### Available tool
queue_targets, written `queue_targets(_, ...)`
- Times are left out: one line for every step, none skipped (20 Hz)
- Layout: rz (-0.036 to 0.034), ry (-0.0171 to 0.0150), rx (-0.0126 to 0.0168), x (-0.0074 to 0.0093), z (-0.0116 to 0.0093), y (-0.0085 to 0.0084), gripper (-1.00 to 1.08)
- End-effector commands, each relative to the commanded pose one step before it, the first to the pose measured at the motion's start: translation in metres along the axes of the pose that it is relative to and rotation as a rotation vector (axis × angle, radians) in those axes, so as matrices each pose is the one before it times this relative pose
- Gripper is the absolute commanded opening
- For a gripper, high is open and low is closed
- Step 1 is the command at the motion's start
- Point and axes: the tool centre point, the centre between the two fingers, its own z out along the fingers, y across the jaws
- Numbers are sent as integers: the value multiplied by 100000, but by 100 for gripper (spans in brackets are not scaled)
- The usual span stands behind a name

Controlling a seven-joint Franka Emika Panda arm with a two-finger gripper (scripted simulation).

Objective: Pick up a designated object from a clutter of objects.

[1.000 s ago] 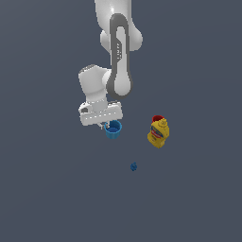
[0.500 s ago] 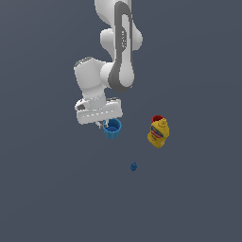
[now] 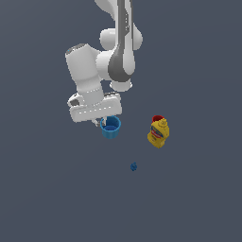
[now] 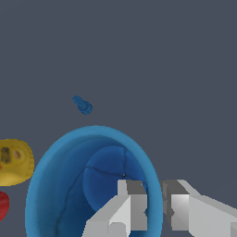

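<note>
Three things share the dark grey worktop (image 3: 198, 198), with a bright blue plastic cup (image 3: 111, 127) held above it: a yellow mustard bottle (image 3: 159, 133), a small red item (image 3: 156, 118) touching the bottle's far side, and a tiny dark blue lump (image 3: 133, 166) lying well apart from the rest, nearer the camera. In the exterior view the white Panda arm reaches down from above, and its claw (image 3: 101, 121) sits right at the cup's rim on the exterior view's left, largely hidden under the broad white hand. The wrist view shows the cup (image 4: 95, 185) open-mouthed and upright, its round base visible inside. One finger (image 4: 132, 203) stands inside the cup against the wall, and the other finger stands just outside the same wall, so the thin rim (image 4: 155, 185) runs through the narrow gap between them. The claw (image 4: 155, 206) is thus nearly closed and pinching the cup's wall. The mustard bottle (image 4: 14, 162), the red item (image 4: 3, 203) and the lump (image 4: 82, 105) all lie lower than the cup, none touching it
</note>
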Motion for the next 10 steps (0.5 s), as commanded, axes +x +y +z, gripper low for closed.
queue_targets(24,119,-333,1531,-1490,2,-100)
queue_targets(14,-23,-63,623,-584,-7,-100)
queue_targets(15,-21,-64,638,-597,-7,-100)
queue_targets(15,-19,-65,654,-611,-8,-100)
queue_targets(0,0,0,670,-626,-14,-100)
queue_targets(15,-13,-66,685,-637,-11,-100)
queue_targets(15,-8,-67,701,-651,-12,-100)
queue_targets(0,0,0,715,-655,-17,-100)
queue_targets(0,0,0,727,-660,-19,-100)
queue_targets(0,0,0,734,-662,-20,-100)
